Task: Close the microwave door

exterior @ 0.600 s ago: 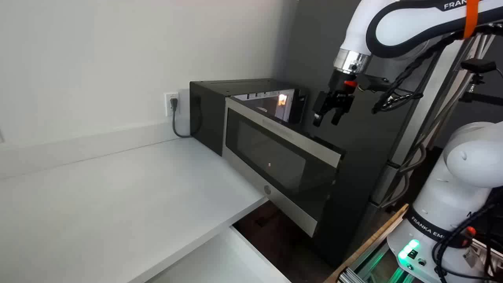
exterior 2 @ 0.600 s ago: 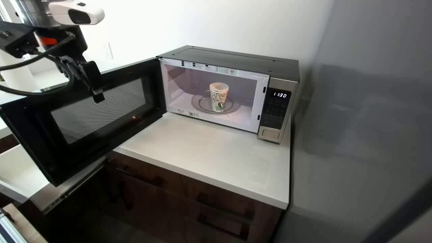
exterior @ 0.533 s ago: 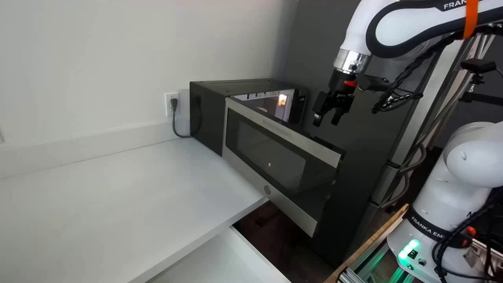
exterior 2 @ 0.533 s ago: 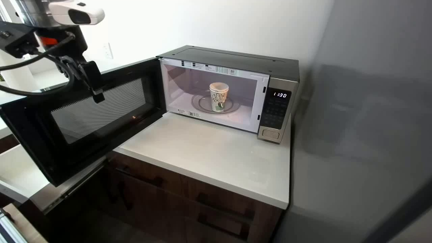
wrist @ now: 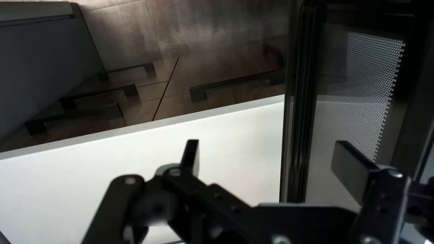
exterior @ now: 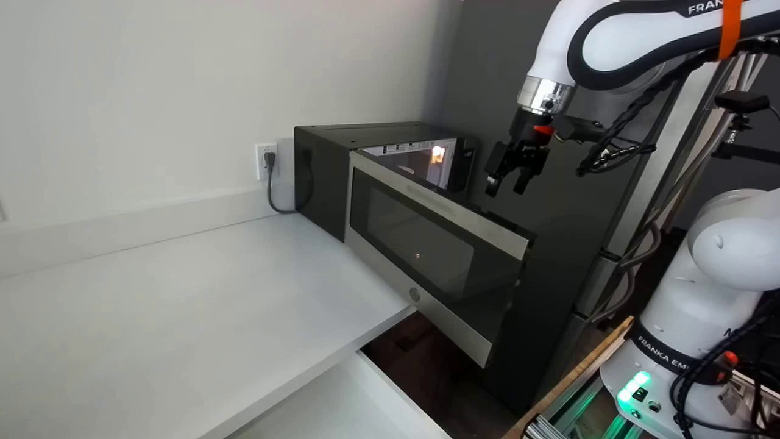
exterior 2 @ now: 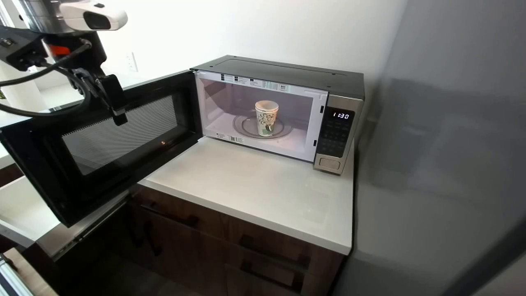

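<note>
The dark grey microwave (exterior: 323,177) stands on the white counter against the wall; it also shows in an exterior view (exterior 2: 283,68). Its door (exterior: 429,238) is swung wide open and sticks out past the counter's front edge. The door's black inner face shows in an exterior view (exterior 2: 119,135) and at the right of the wrist view (wrist: 352,88). My gripper (exterior: 507,186) points down near the door's top edge, on the inner-face side, and looks apart from it. It also shows in an exterior view (exterior 2: 119,117). In the wrist view the fingers (wrist: 267,142) are spread wide with nothing between them.
A patterned paper cup (exterior 2: 266,118) stands on the glass turntable inside the microwave. The white counter (exterior 2: 246,176) extends in front of it. A drawer (exterior: 341,399) is pulled out below the door. A tall grey panel (exterior 2: 444,123) stands beside the counter.
</note>
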### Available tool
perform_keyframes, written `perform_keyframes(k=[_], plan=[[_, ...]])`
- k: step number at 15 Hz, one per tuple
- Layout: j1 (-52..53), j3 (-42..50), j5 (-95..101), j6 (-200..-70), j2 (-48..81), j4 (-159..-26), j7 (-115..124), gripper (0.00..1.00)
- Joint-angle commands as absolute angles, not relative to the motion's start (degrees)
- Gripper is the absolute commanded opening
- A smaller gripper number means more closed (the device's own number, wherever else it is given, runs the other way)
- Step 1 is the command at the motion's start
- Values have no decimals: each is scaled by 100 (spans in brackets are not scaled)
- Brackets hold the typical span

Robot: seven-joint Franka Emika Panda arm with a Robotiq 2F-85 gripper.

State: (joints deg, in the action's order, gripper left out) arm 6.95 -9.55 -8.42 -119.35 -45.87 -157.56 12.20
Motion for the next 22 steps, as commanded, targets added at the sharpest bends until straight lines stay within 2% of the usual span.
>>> perform_keyframes(k=[1,15,16,18,19,22], plan=[[691,-955,-841,-11918,-4587,-15744,1216,100],[729,-2214,-735,-11074,-4883,-14348,2893,100],[782,-2276,-814,-11108,-4806,-14315,2876,76],[911,-2446,-972,-11198,-4586,-14332,2869,66],[976,-2519,-1044,-11269,-4465,-14358,2864,56],[1175,-2661,-1247,-11510,-4068,-14404,2821,34]])
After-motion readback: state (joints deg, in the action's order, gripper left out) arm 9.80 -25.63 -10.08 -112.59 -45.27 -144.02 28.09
